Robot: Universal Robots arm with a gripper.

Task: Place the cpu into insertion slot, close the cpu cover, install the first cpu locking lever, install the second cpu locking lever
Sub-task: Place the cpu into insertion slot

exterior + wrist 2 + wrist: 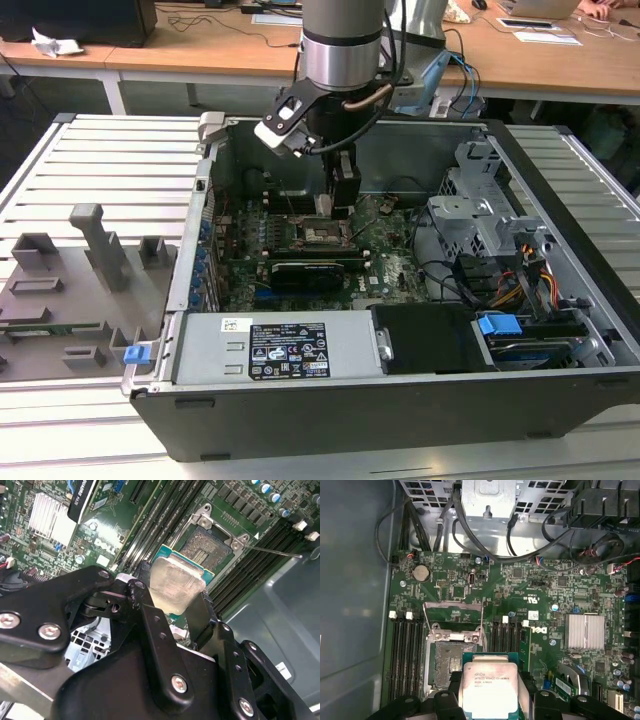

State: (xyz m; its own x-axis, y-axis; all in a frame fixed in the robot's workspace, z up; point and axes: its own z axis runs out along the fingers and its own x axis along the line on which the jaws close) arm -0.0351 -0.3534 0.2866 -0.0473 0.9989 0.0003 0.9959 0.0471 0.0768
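Observation:
My gripper (337,203) hangs inside the open computer case, just above the motherboard, and is shut on the cpu. In both wrist views the cpu (176,586) (490,687) lies flat between the two black fingers (142,577), silvery top face showing, green edge around it. The insertion slot (451,657) (209,549) (320,235) lies open and bare right beside the held chip, a little below it. The cpu cover (453,614) stands swung up at the slot's far edge. A thin metal locking lever (276,553) sticks out free beside the slot.
Memory slots (405,655) flank the socket on both sides. A long black expansion card (305,270) lies in front of it, a finned heatsink (585,632) off to one side. Drive cage (480,215), cables and power supply (270,350) crowd the case; a grey fixture tray (80,290) sits on the exterior view's left.

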